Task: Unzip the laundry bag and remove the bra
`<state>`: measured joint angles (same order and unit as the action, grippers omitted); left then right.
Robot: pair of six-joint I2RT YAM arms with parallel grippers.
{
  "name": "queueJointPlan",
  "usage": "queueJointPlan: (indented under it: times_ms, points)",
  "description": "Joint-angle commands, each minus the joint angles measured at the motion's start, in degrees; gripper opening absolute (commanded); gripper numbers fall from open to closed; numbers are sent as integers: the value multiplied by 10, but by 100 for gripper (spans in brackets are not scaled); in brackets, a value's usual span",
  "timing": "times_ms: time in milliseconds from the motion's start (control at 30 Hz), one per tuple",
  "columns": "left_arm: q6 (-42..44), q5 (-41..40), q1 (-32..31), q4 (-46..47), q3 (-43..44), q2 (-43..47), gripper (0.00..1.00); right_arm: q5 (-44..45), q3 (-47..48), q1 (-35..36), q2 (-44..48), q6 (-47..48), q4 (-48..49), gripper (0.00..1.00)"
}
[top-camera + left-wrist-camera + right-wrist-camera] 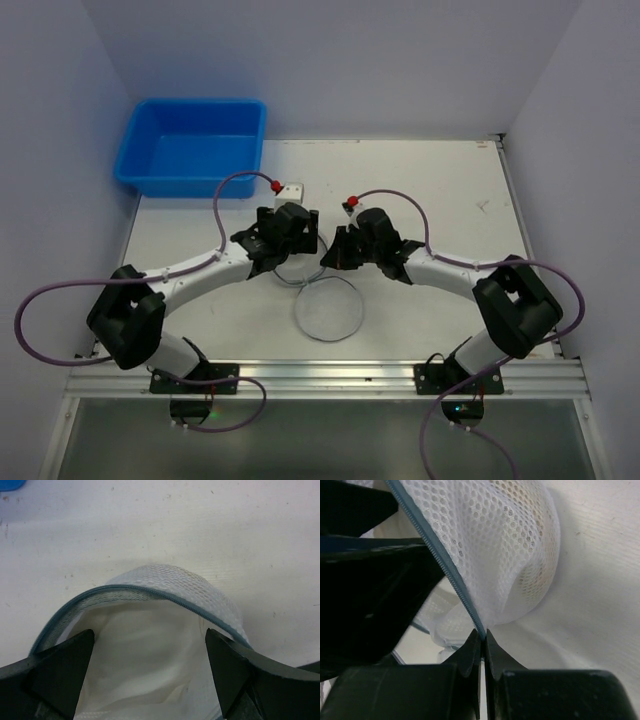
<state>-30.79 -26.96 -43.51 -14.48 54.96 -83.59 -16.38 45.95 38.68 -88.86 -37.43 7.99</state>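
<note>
Slippage is the chief worry. The right gripper (483,639) has its jaws pressed fully together on a thin stretch of the blue-grey zipper (445,565) of the small round white mesh laundry bag (520,555). A pull at the wrong angle could let that narrow tape slide out, or drag the whole light bag across the white table (440,190) instead of widening its mouth. Whether the pinch is on the slider or only on the tape I cannot tell. A tan shape behind the mesh, probably the bra (532,535), could also snag on the zipper teeth as it comes out. The bag sits mid-table between the two wrists, well apart from the blue plastic tub (190,145) at the far left corner. Both arms reach forward and inward, elbows out, wrists pitched down and nearly meeting. The left gripper (150,630) hovers over the bag's gaping mouth with its black fingers (60,670) spread wide, holding nothing.
</note>
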Motion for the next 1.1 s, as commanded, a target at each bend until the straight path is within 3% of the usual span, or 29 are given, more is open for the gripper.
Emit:
queueJointPlan:
  times_ms: [0,200,367,467,500,533,567,633,767,1067]
  points:
    - [0,-27,1,5,29,-31,97,10,38,18,24,25,-30,0]
    - [-27,-42,1,6,39,-84,97,12,42,32,21,25,-31,0]
    - [-36,-47,1,16,31,-112,84,14,36,32,24,23,-27,0]
    - [-39,-41,1,37,14,-116,58,13,32,32,26,18,-25,0]
    - [-39,-34,2,45,9,-115,39,14,30,32,28,17,-25,0]
    - [-42,-31,2,45,4,-112,30,16,29,32,29,17,-27,0]
    - [-42,-28,1,46,2,-109,13,19,27,32,32,15,-31,0]
    - [-40,-22,1,46,-3,-86,0,39,26,32,34,16,-36,0]
    - [-24,15,1,40,-20,-19,0,67,27,25,33,16,-52,0]
    - [46,265,0,64,-78,136,0,95,56,-10,33,17,-98,0]
